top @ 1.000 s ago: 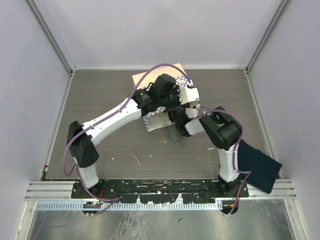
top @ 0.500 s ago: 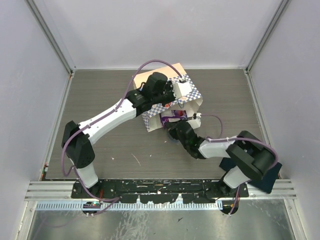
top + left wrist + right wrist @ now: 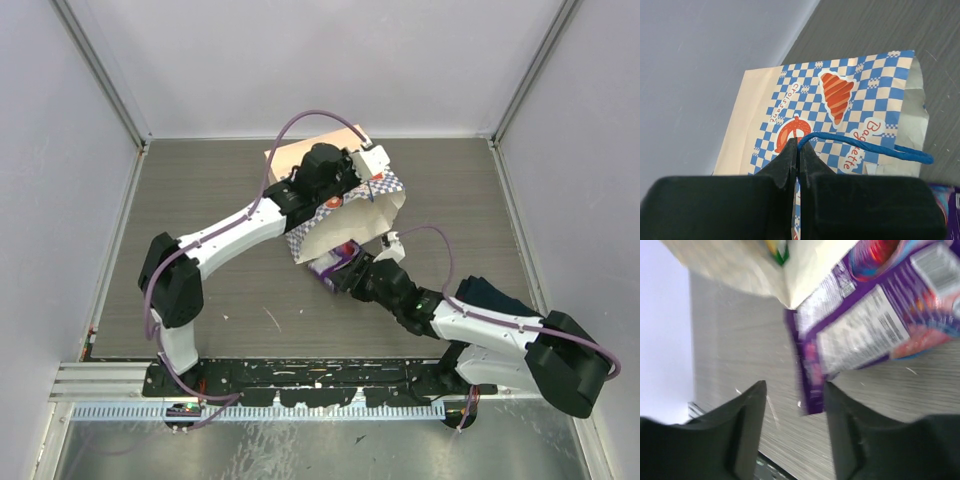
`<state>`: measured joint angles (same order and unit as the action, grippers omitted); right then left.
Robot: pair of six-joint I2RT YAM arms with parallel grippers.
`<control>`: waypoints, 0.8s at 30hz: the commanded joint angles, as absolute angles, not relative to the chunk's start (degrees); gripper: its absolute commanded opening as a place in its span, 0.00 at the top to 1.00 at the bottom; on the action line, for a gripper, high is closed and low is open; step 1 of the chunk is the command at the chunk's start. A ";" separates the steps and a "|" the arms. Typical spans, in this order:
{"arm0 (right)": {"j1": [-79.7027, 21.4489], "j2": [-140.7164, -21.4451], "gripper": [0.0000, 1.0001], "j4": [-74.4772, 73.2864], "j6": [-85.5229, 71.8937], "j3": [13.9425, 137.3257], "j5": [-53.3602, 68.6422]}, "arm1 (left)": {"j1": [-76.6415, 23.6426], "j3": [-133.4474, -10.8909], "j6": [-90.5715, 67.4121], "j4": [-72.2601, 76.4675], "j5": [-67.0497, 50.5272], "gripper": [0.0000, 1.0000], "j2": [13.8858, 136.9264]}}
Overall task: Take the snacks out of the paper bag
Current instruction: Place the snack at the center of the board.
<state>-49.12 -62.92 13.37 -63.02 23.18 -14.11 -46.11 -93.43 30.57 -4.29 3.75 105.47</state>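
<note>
Grey wood-grain counter (image 3: pixel 220 200), pale walls. Paper bag (image 3: pixel 335 228) at far middle, mouth facing the near edge. Left end effector (image 3: pixel 799 150) clenched on the bag's blue cord handle (image 3: pixel 865 147). Right end effector (image 3: pixel 794 390) released, fingers apart. Purple packet (image 3: pixel 875 330) lies on the counter at the bag mouth, one corner between those fingers.

A second ago my right gripper (image 3: pixel 794 386) was tucked into the mouth of the paper bag (image 3: pixel 340 228). Since then it has backed out toward the near edge, and my right arm now stretches low across the table (image 3: pixel 220 200). The purple packet (image 3: pixel 333 266) came out with it and lies on the table at the bag's mouth, my right fingers parted around its end. My left gripper (image 3: pixel 797 147), pulling the blue cord handle (image 3: pixel 865 148), has swung back, lifting the mouth wider.
</note>
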 commanded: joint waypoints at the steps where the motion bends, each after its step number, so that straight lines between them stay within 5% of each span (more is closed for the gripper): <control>1: -49.66 -61.57 0.31 11.50 -57.18 22.11 -9.75 | -45.49 -94.40 26.60 6.97 11.11 1.00 106.98; 5: -49.66 -59.14 0.15 12.10 -55.29 22.78 -14.08 | -45.96 -92.42 25.68 17.97 21.57 1.00 108.29; 10: -49.66 -55.97 0.09 12.44 -54.31 23.83 -23.20 | -46.78 -105.48 27.00 1.39 32.97 1.00 113.42; 13: -49.42 -55.68 0.07 16.29 -51.44 24.99 -27.81 | -48.02 -101.56 29.27 7.64 34.89 1.00 111.27; 17: -45.02 -60.89 0.10 21.89 -48.26 28.48 -26.29 | -48.03 -101.18 27.23 6.33 30.63 1.00 108.66; 24: -36.58 -77.47 0.20 33.16 -46.20 36.27 -5.67 | -45.31 -110.78 22.50 -23.91 4.58 1.00 107.46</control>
<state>-38.06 -70.67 24.10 -49.43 30.46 -16.43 -47.57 -103.35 26.20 -7.42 21.28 112.16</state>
